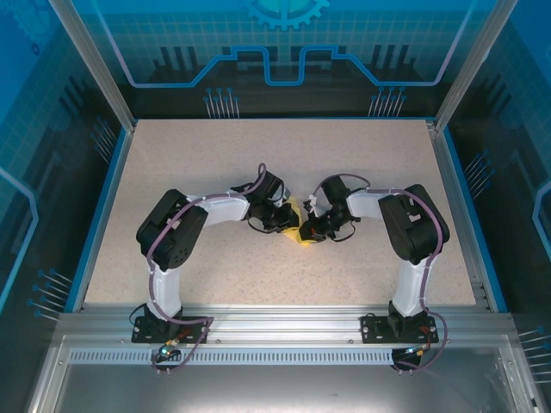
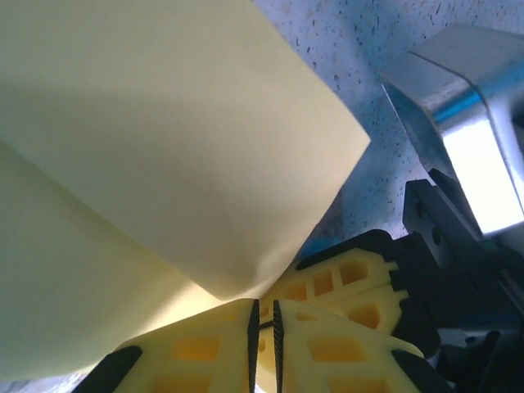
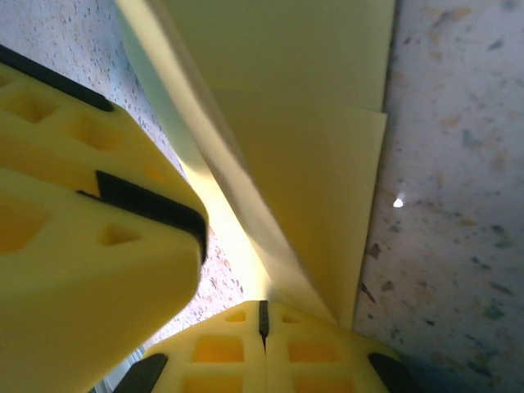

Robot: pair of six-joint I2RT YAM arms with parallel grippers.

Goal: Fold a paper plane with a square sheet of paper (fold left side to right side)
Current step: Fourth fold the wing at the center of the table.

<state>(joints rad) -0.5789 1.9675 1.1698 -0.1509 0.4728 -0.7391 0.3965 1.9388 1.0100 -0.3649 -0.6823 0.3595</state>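
Note:
The square sheet of paper [image 1: 300, 234] lies folded over between both arms at the table's middle. In the left wrist view it is a broad yellow flap [image 2: 164, 147] whose lower corner dips to my left gripper [image 2: 264, 327]. That gripper's pads stand a narrow slit apart, and I see no paper in the slit. The right gripper's fingers [image 2: 352, 274] sit just behind. In the right wrist view the paper's layers [image 3: 311, 164] run down into my right gripper [image 3: 264, 315], which is shut on an edge of the sheet. The left gripper's finger [image 3: 82, 246] looms at the left.
The speckled beige table [image 1: 258, 155] is bounded by a blue rim and dark walls [image 1: 112, 95]. A shiny metal part [image 2: 467, 131] of the right arm stands close by. Both grippers [image 1: 288, 222] [image 1: 314, 231] are almost touching.

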